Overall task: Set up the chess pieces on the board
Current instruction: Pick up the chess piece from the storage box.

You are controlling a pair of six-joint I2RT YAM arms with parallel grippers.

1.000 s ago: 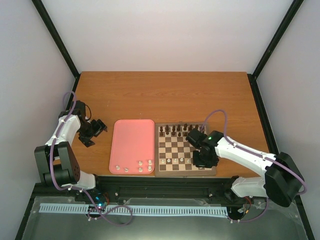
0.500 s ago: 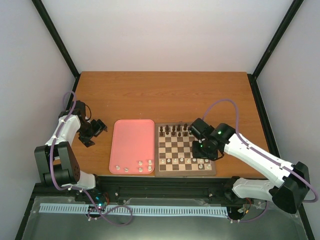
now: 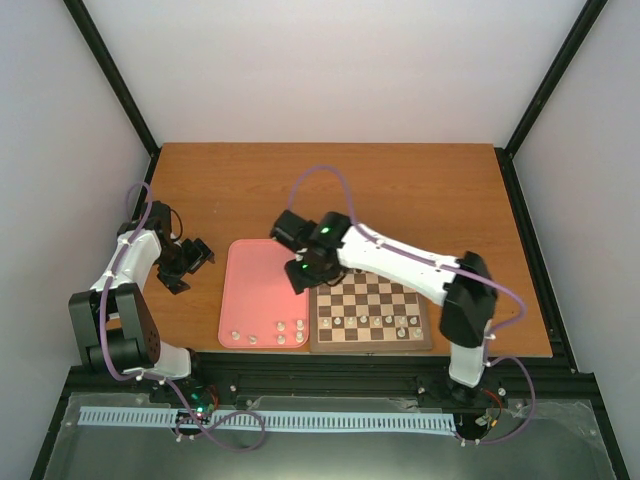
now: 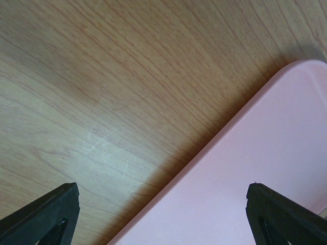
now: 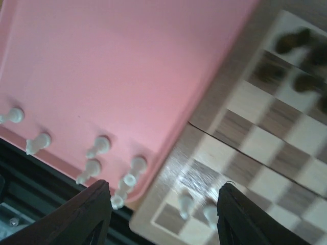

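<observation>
R gripper (image 5: 163, 206) wide, empty, w/ white pieces (image 5: 97, 146) on tray (image 5: 127, 61) below it. Prob. light, slick, tippy: pinch mid-body. L gripper (image 4: 163, 219) wide.

We see a wooden table (image 3: 330, 190) with an orange-brown grain. A pink tray (image 3: 262, 285) lies flat on it, left of centre and toward the near edge. In the left wrist view the tray's rounded rim (image 4: 265, 168) runs diagonally and casts a soft shadow on the scratched wood (image 4: 102, 76). In the right wrist view we make out a few dark brown pieces (image 5: 294, 41) at the far right, too blurred to name. Black frame posts (image 3: 110, 75) and pale walls (image 3: 330, 60) enclose the table, and a pale perforated strip (image 3: 300, 420) runs along the near side.
</observation>
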